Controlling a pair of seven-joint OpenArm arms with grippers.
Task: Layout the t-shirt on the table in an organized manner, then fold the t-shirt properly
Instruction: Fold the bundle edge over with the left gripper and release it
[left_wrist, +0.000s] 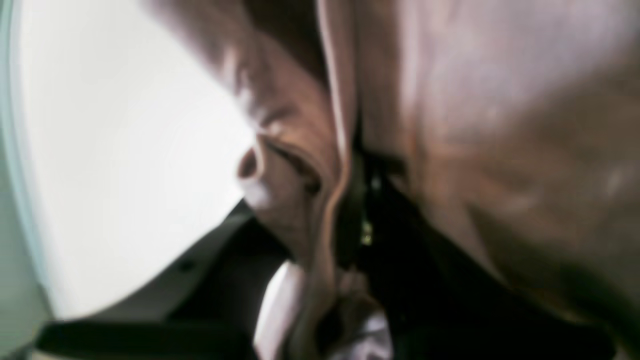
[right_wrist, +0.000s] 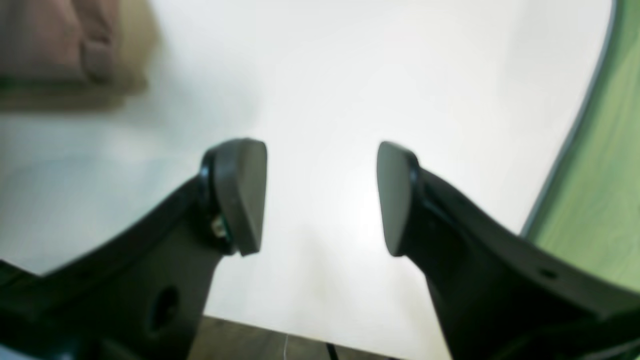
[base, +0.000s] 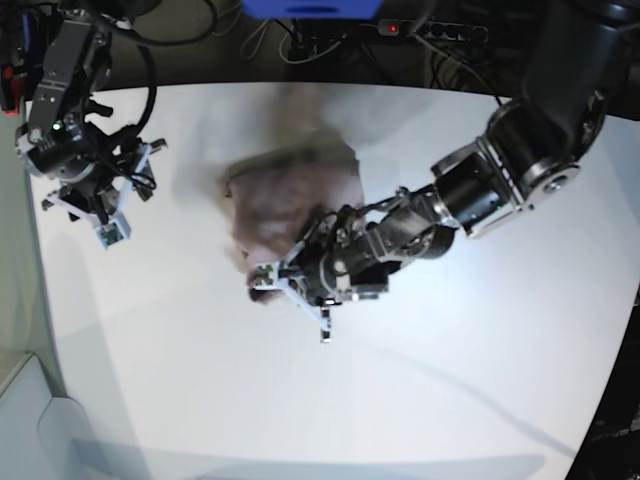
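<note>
T-shirt (bunched) under outstretched left arm

text: none legible | labels: none legible | brands, numbers, signs: none legible

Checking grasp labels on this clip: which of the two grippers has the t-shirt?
The left gripper, mid-table in the base view: its wrist camera is filled with t-shirt cloth bunched at its jaws. The right gripper stands open over bare table, apart from the shirt.
</note>
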